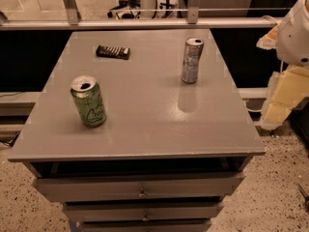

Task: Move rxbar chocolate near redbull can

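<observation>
Rxbar chocolate (pixel 112 51) lies flat on the grey bench (pixel 154 129), well to the left of the redbull can (pixel 192 60) and a little farther back than it, with bare surface between the two. Its long axis runs roughly side to side, so one short end faces the can.

We see the tool (pixel 282 98) on the other side of the redbull can, out past the bench's right edge and somewhat nearer the camera, hanging under the white arm housing (pixel 294 28). It touches nothing, and it is fully open.

That puts the can almost on the line from the tool to the bar, and this is the relation we judge the coming move to turn on. The reach has to cross the bench, passing over or behind the upright can without clipping it, and the bar's narrow width is the likely place to take hold.

A green can (pixel 88 101) stands left of the redbull can and closer to the front, clear of that path. The task has not yet begun.
</observation>
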Tool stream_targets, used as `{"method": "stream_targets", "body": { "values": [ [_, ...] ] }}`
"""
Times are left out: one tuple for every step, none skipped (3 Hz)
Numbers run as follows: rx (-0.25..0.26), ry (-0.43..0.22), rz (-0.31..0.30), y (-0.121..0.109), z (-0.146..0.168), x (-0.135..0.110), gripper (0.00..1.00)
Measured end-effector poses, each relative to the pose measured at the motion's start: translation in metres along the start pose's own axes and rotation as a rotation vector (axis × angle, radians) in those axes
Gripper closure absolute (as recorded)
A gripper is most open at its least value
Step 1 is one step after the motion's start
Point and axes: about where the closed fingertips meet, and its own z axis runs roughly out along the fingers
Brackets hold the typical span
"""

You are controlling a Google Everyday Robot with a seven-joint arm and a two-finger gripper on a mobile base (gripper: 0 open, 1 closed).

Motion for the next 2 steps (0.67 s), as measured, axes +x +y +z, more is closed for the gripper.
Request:
{"method": "stream_targets", "body": {
  "values": [
    [0.000,0.000,0.000,0.000,0.000,0.000,0.00],
    [0.009,-0.051,-0.029,-0.013,0.007,-0.023,0.00]
  ]
}}
